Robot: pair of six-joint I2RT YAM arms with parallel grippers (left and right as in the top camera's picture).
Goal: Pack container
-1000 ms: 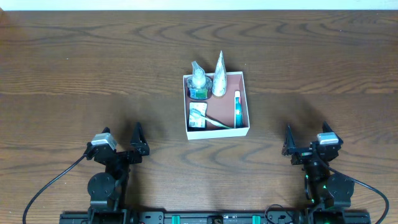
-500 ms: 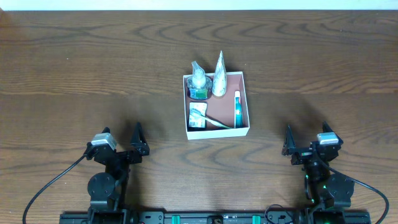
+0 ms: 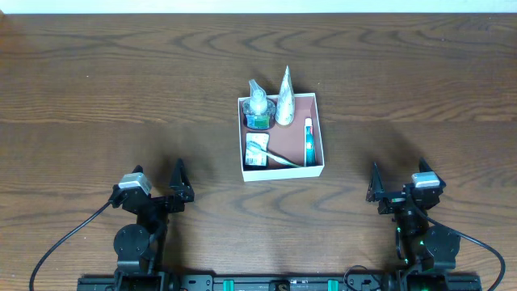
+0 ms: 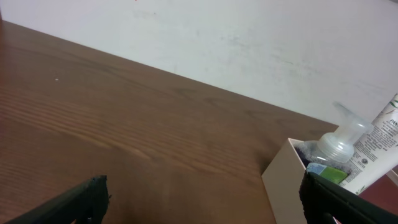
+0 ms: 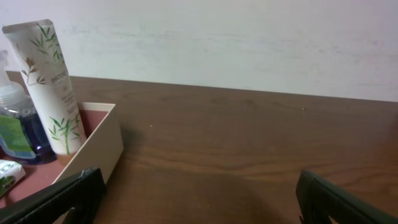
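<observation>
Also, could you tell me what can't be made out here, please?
Overhead: print on items in the container is too small to read.
Left wrist: right edge cuts off the tube and most of the container.
Right wrist: left edge cuts off the pump bottle.

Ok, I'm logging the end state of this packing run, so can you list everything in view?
container: 1, white walls, reddish-brown floor, centre of table
pump bottle: 1, clear with blue liquid, container's back left corner
tube: 1, white with green leaf print, upright beside the bottle
packet: 1, white and green, container's front left
slim item: 1, blue and white, along the container's right wall; too small to identify
thin stick: 1, whitish, diagonal on the front floor
table: 1, dark brown wood
wall: 1, white, behind the table
left gripper: 1, black, open, empty, near edge
right gripper: 1, black, open, empty, near edge
</observation>
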